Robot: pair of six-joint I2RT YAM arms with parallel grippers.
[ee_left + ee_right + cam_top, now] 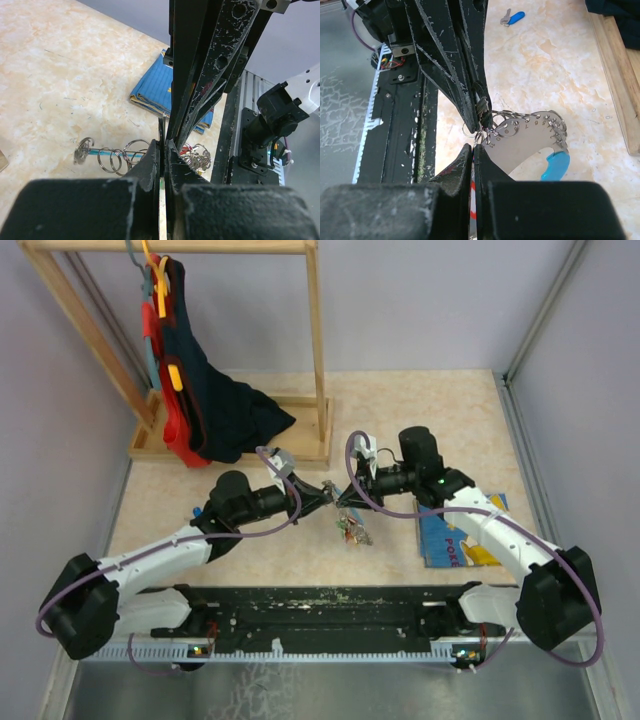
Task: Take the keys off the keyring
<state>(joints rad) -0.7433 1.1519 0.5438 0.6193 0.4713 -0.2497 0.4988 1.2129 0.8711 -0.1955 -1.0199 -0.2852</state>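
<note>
Meeting over the middle of the table [420,410], the left gripper [333,496] and the right gripper [352,493] stand tip to tip. Both have their jaws pressed together, and each pinches the keyring [525,134] at its cluster of small rings. I cannot tell which ring or piece each one holds. In the right wrist view the left gripper's fingers [470,90] come down from above and almost touch the right gripper's fingers [457,167]. A bit of red shows between the right fingers, but it is too hidden to name. The grey strap [517,145] of the keyring spreads to the side of the tips, and its light-blue patch [555,166] is at the end. The keys [352,531] hang in a small bunch just below and near the tips. One blue key [513,18] lies alone on the table, well apart from the bunch. A folded blue cloth [455,538] lies to the right, under the right arm. A wooden rack [300,430] with dark and red clothes [215,400] stands at the far left.
</note>
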